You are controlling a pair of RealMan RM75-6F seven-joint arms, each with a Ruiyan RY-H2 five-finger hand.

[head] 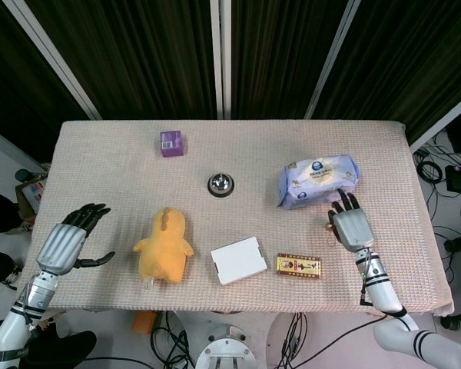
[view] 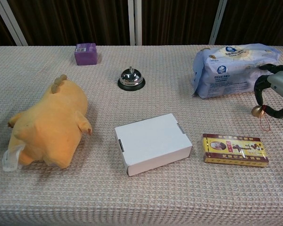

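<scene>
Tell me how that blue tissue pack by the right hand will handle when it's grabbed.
The tissue pack looks soft and wrinkled, so it will probably squash and sag under the right hand. Its glossy wrapper may be slippery. It lies flat, so it is unlikely to roll.

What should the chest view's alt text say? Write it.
At the right edge, the right robot hand curls around a small gold bell beside a blue wipes pack. A yellow plush, white box, red-gold packet, call bell and purple box lie about.

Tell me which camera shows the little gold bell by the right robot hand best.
The chest view: the gold bell and its red cord show plainly beside the right robot hand. The head view shows only a speck.
</scene>
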